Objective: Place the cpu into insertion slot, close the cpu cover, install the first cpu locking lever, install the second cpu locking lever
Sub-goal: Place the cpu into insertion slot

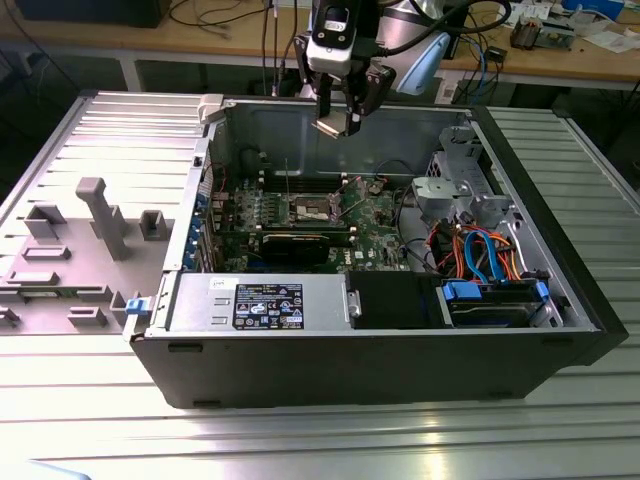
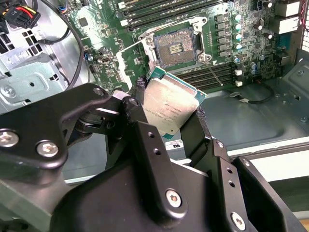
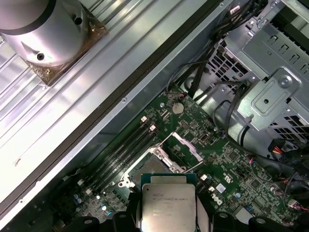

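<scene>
A ribbed metal table (image 1: 90, 420) is seen w/ a cluttered workbench (image 1: 200, 38) behind it. An open PC case (image 1: 350, 360) is laid on its side near the table's middle. A grey fixture tray (image 1: 70, 250) is set just beside it, towards the table edge at the exterior view's left. A green motherboard (image 1: 378, 212) is mounted on the case floor.

The cpu (image 1: 328, 126) is held aloft above the case's far edge, well apart from the insertion slot (image 1: 315, 207). It is gripped by two opposite edges betw. the fingers (image 2: 203, 128) of the gripper (image 1: 340, 118), i.e. the pincer is clenched on it. As it is square, no long axis can be given. In both wrist views its silver-grey top is turned towards the camera, and in the second wrist view it is seen tilted, not level.

The slot's dark centre is shown bare, w/ the cpu cover (image 3: 187, 145) stood open along one side. Long black memory slots (image 3: 120, 150) are seen beside the socket.

The arm (image 1: 410, 40) is seen over the case's far edge, w/ the gripper pointed downwards.
</scene>
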{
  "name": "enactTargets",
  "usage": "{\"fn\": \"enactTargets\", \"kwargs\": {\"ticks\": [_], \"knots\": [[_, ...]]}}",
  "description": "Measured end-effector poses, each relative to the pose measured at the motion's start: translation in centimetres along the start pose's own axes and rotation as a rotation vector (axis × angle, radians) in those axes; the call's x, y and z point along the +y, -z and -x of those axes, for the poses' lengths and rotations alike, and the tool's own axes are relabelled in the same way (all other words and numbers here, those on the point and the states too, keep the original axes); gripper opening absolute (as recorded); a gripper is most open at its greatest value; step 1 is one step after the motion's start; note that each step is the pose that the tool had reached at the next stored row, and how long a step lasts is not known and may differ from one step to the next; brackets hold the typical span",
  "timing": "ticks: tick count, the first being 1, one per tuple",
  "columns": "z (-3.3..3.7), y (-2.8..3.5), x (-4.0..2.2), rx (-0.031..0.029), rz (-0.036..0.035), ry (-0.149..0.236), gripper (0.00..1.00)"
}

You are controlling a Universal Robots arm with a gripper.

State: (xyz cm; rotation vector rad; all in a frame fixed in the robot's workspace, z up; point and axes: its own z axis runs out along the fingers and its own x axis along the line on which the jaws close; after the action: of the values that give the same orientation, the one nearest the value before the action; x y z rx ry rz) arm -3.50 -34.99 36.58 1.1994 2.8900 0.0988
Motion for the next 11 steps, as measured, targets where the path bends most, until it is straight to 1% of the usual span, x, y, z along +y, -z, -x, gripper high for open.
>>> {"fn": "enactTargets", "kwargs": {"ticks": [11], "knots": [[0.00, 0.00, 0.00, -0.0003, 0.0001, -0.004, 0.54]]}}
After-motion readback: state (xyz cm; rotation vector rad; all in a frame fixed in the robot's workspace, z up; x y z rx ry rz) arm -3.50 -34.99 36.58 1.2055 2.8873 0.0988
